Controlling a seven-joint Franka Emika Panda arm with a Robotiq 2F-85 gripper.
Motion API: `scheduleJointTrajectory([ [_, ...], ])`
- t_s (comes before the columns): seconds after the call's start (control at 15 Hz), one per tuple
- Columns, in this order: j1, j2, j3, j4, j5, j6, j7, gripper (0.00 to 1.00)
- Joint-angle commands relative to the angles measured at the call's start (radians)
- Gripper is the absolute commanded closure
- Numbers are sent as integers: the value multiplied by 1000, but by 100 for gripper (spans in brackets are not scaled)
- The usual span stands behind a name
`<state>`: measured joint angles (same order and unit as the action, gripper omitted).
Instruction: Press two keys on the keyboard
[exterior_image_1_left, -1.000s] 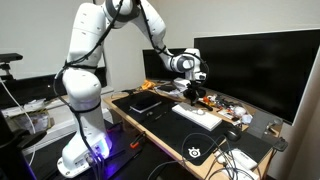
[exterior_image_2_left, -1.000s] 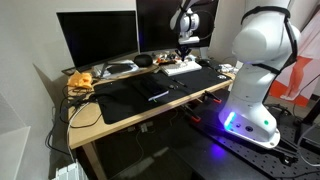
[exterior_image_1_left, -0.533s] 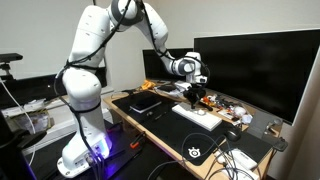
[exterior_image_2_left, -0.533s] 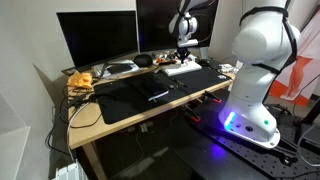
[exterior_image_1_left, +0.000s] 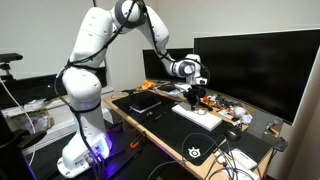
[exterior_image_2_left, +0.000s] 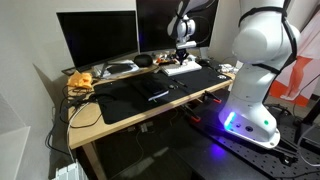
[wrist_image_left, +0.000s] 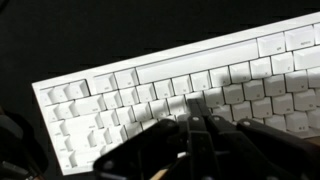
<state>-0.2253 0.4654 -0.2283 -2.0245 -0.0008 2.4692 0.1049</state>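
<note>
The white keyboard lies on the black mat in both exterior views and fills the wrist view. My gripper hangs just above it, fingers pointing down. In the wrist view the two dark fingers are pressed together with no gap and hold nothing, their tips over the middle key rows. I cannot tell whether the tips touch a key.
A black flat tablet-like rectangle lies on the mat beside the keyboard. A black mat with a white logo sits near the table edge. A large monitor stands behind the keyboard. Clutter lies at the table's far end.
The arm's elbow has shifted slightly downward. The gripper stays over the keyboard at about the same spot.
</note>
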Motion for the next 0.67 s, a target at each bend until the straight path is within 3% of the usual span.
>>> scheduleJointTrajectory([
  [0.0,4,23,-1,24,5,8,24,100],
  [0.6,8,38,-1,35,0,6,23,100],
])
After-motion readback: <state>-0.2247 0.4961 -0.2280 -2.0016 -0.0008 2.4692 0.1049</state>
